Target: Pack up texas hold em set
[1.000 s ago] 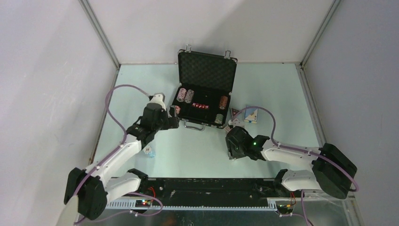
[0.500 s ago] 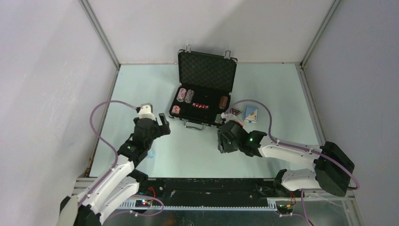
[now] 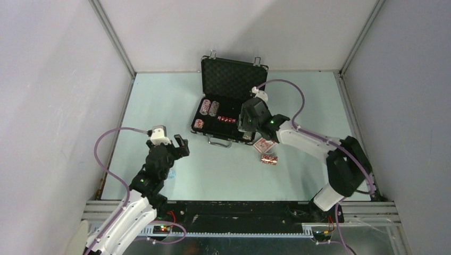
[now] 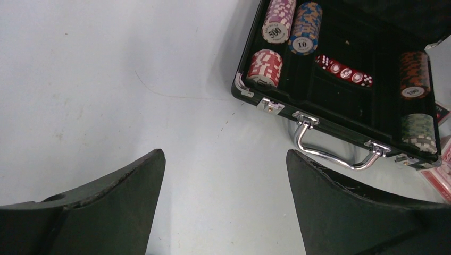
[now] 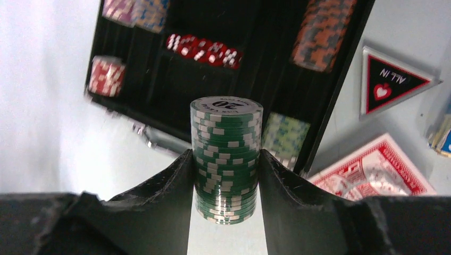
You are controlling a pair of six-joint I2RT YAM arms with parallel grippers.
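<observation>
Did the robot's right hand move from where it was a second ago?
Yes. The right gripper moved up the top view, from in front of the briefcase to over its right end, fingers holding a green chip stack.

Soft, even light; faint shadows; right-wrist briefcase [image 5: 271,90] slightly blurry.

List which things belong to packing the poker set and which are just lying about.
Job: briefcase, green chip stack (held), loose chip stack, red card deck, triangular piece, red dice.
Stray: small pale item by left arm, unclear.
</observation>
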